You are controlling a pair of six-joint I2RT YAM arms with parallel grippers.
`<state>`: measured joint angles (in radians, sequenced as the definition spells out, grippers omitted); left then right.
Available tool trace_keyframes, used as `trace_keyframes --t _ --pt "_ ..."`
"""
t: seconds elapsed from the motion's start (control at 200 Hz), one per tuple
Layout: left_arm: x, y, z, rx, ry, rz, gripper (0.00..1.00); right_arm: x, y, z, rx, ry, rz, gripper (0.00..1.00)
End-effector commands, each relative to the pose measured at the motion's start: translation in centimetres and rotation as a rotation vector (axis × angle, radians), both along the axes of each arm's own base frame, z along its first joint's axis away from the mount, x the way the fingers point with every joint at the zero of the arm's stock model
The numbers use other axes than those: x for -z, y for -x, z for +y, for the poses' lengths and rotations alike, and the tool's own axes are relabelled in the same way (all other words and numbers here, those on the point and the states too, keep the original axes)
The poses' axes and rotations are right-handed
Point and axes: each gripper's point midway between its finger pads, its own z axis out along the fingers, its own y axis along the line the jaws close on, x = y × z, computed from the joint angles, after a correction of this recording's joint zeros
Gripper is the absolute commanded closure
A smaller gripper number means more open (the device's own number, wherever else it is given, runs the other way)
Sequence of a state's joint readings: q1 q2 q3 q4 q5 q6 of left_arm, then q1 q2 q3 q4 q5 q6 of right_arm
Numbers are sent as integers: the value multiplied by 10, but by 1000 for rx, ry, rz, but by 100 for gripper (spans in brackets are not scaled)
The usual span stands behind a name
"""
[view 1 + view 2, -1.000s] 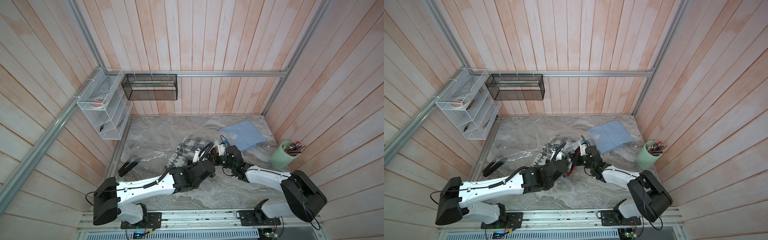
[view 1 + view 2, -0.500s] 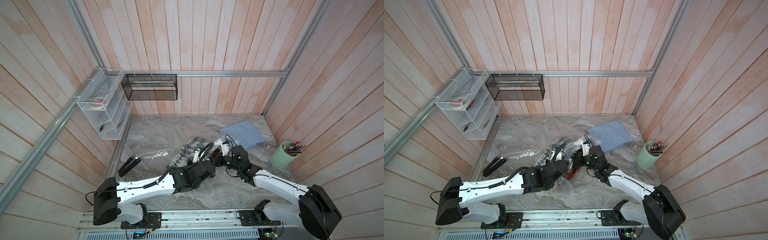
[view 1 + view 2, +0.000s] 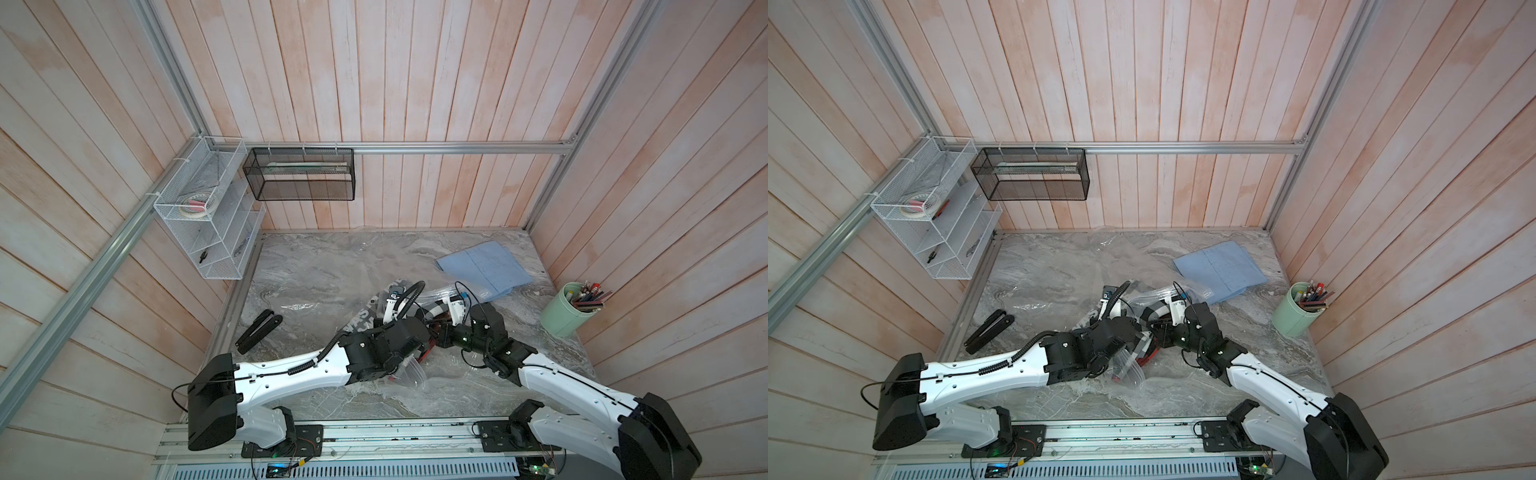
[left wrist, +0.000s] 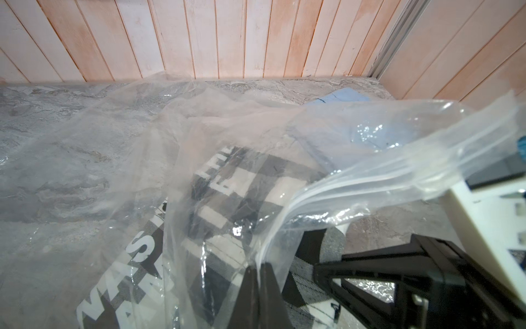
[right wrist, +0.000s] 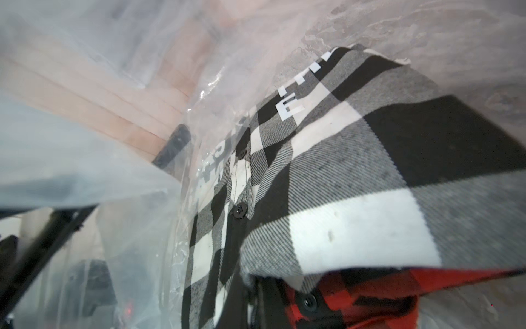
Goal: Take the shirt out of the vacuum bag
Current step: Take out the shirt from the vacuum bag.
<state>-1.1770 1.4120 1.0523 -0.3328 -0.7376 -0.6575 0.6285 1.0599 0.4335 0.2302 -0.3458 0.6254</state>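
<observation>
The vacuum bag (image 4: 227, 128) is a clear crinkly sheet spread over the marble table (image 3: 316, 266), with its thick zip edge raised. My left gripper (image 4: 260, 267) is shut on that edge, also visible in a top view (image 3: 417, 357). A black-and-white checked shirt (image 5: 355, 159) with white lettering and a red checked lining lies partly inside the bag (image 5: 113, 199). My right gripper (image 5: 264, 287) is shut on the shirt's hem at the bag's mouth. In a top view the right gripper (image 3: 1152, 332) sits close beside the left gripper (image 3: 1133, 351). The shirt (image 3: 365, 322) shows beyond both wrists.
A folded blue cloth (image 3: 484, 270) lies at the back right. A green cup (image 3: 567, 309) of pens stands by the right wall. A black folded object (image 3: 259, 330) lies at the left edge. A white wire shelf (image 3: 212, 220) and a black mesh basket (image 3: 301, 174) hang on the walls.
My right arm has drawn back toward the front, pulling the shirt's hem a little out of the bag. The left gripper has kept hold of the bag's edge nearly in place.
</observation>
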Motion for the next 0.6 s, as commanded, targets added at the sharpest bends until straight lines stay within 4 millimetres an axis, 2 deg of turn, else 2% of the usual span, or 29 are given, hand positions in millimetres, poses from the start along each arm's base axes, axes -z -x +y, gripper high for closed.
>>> trace_keyframes --t 0.0,0.19,0.45,0.595 --pt "1 -6 1 -37 10 -1 100 15 13 7 -52 1 27 100" --pt "-2 -13 -7 -28 22 -2 100 39 30 13 -106 17 82 100" --pt "1 -33 -11 -45 43 12 100 36 55 11 -181 17 91 100" --pt "3 -43 -12 -54 53 16 100 42 69 10 -237 29 116 100"
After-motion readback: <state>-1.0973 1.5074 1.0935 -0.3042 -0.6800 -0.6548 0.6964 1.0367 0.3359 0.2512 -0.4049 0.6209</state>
